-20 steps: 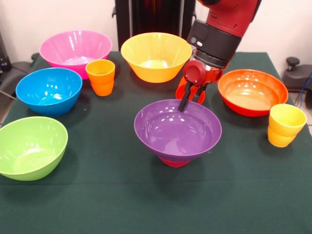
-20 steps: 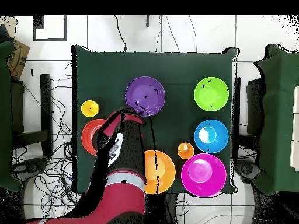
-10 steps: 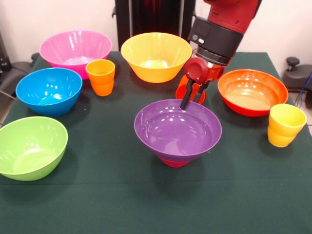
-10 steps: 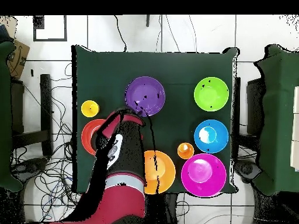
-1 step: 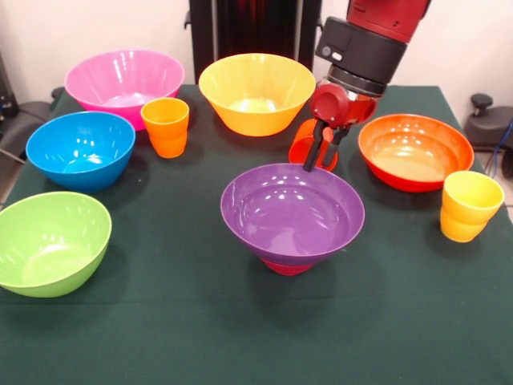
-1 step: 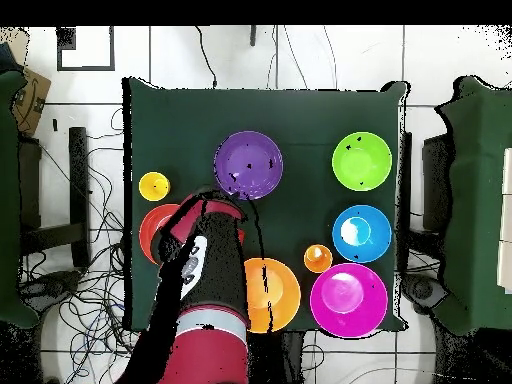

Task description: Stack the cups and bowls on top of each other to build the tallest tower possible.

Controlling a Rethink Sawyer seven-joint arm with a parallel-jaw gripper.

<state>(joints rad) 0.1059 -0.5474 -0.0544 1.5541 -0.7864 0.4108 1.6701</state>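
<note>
Red-orange cup (image 5: 304, 147) tilted, mouth toward camera, rim clamped in tool (image 5: 313, 163).

No text, label, brand, number or sign can be read in either view. The bowls, the cups, the arm and the green surface (image 5: 160, 321) bear no legible marking.

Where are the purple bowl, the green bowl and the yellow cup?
purple bowl (image 5: 292, 210): front view, inner floor.
green bowl (image 5: 48, 245): front view, inside wall.
yellow cup (image 5: 470, 207): front view, outer side.
</note>
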